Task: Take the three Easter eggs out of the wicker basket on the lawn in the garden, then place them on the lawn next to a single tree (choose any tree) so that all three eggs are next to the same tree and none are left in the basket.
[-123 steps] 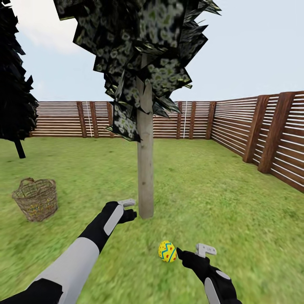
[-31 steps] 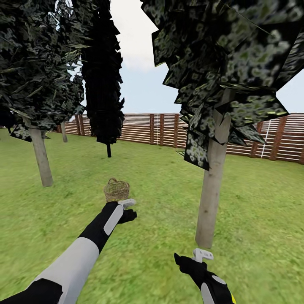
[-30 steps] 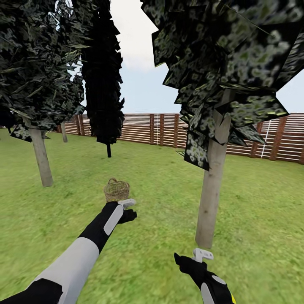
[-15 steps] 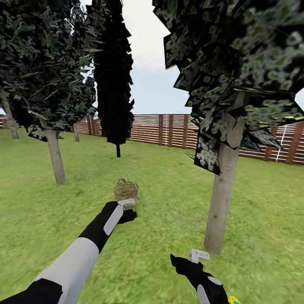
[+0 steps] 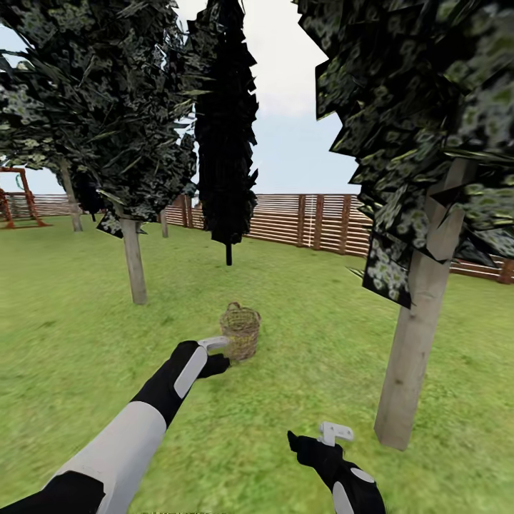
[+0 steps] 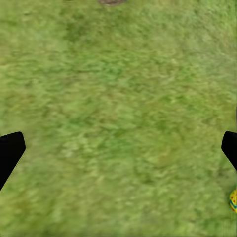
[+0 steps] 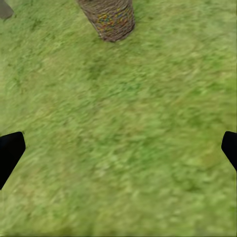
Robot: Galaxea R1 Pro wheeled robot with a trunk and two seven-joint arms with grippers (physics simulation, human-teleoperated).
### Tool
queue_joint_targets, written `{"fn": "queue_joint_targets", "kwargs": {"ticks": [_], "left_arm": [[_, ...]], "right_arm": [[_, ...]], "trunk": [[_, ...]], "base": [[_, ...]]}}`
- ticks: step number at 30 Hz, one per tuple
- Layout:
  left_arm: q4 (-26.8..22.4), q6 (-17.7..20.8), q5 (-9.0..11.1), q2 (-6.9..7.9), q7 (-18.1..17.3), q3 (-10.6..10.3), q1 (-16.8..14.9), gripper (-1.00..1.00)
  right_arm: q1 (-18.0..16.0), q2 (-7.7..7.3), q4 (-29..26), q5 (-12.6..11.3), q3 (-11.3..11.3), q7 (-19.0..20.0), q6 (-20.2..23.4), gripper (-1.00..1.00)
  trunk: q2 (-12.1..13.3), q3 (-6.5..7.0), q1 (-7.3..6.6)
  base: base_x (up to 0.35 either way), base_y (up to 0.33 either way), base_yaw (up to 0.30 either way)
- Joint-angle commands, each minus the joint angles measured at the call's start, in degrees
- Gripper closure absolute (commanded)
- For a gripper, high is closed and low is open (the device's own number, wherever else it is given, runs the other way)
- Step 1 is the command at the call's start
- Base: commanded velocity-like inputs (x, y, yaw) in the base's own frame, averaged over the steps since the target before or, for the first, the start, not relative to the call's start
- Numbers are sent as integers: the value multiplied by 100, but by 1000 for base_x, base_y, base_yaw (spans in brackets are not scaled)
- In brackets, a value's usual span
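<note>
View has swung left since earlier frame; woven brown-tan wicker basket [image 5: 240, 330] now near centre. Both claws, left [image 5: 215, 351] and right [image 5: 323, 435], spread, empty. Basket at 12 o'clock just past left claw. Advice: close in squarely, descend over rim.

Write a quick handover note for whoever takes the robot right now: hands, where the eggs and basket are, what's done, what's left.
Left hand: open, empty, over grass just short of the basket.
Right hand: open, empty, low over the green lawn.
Round woven brown wicker basket: upright on the lawn ahead; in the right wrist view coloured specks show through its weave, probably eggs, count not clear.
One yellow Easter egg with blue zigzag lies on the grass at the left wrist view's edge.
Pale-trunked tree stands to the right of the right hand.
Done: at least one egg out.
Left: fetch the rest from the basket, lay them by that same tree.
</note>
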Motion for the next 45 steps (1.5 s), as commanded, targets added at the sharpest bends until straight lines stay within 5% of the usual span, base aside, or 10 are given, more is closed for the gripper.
{"fn": "queue_joint_targets", "kwargs": {"ticks": [1, 12, 45], "left_arm": [[-3, 5, 59, 3, 54, -19, -6, -100], [79, -26, 58, -6, 54, -22, -6, -100], [104, 5, 59, -7, 45, -22, -14, -100]], "right_arm": [[-1, -1, -10, -46, 3, -23, 26, -100], [-1, 1, 9, -51, 57, -23, 19, -100], [-1, 5, 46, -97, 66, -147, 8, -100]], "trunk": [[36, 11, -22], [478, 208, -264], [1801, 786, -988]], "base": [[0, 0, 285], [0, 0, 212], [0, 0, 4]]}}
